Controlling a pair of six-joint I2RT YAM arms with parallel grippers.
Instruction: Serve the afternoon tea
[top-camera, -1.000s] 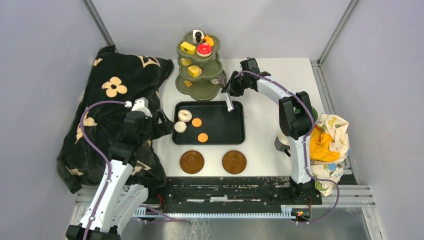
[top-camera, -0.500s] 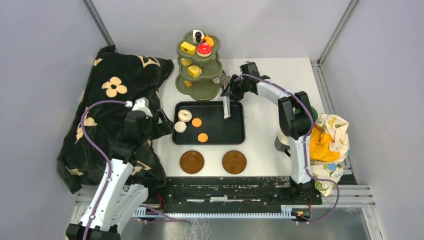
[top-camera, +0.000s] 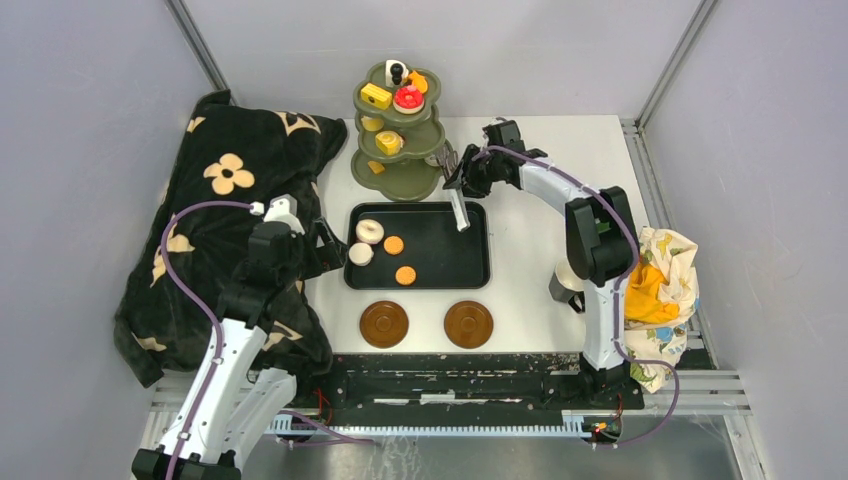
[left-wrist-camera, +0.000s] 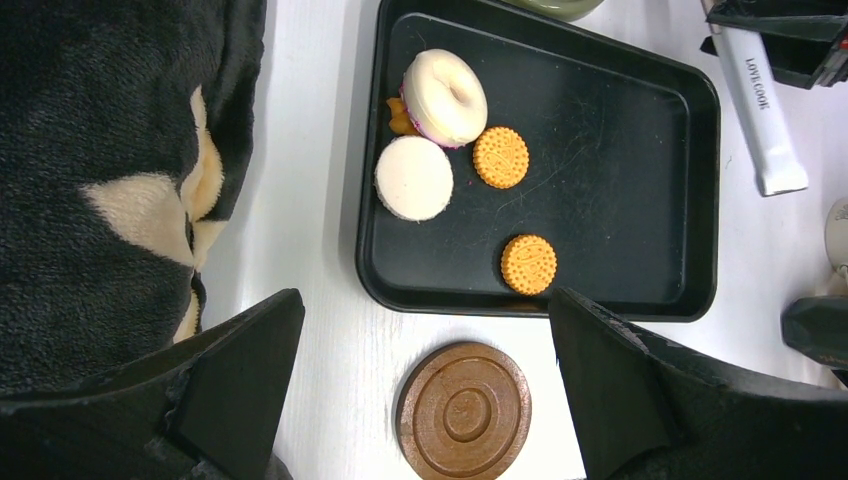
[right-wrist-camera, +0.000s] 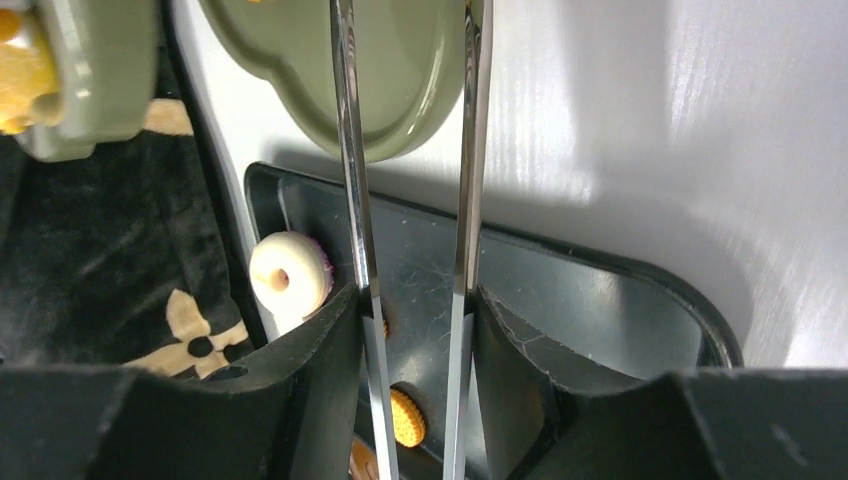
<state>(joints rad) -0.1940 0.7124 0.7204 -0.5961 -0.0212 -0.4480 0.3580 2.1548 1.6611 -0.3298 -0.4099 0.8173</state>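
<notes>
The olive-green three-tier stand (top-camera: 395, 182) at the table's back carries yellow and red cakes (top-camera: 408, 99) on its tiers. A white donut (top-camera: 369, 230), a white round cake (top-camera: 360, 253) and two orange cookies (top-camera: 405, 274) lie in the black tray (top-camera: 450, 265). Two brown saucers (top-camera: 384, 324) sit in front of the tray. My right gripper (top-camera: 468, 176) is shut on the metal tongs (right-wrist-camera: 350, 200), whose tips reach over the stand's bottom tier (right-wrist-camera: 400, 80). My left gripper (left-wrist-camera: 425, 350) hangs open at the tray's left edge, holding nothing.
A black blanket with cream flowers (top-camera: 230, 230) covers the table's left side. A yellow patterned cloth (top-camera: 655, 280) lies at the right edge. A pale rounded object (top-camera: 568, 274) sits half hidden behind the right arm.
The right gripper and tongs have shifted slightly beside the stand's bottom tier, and the tongs' arms have spread a little. The left arm has not moved.
</notes>
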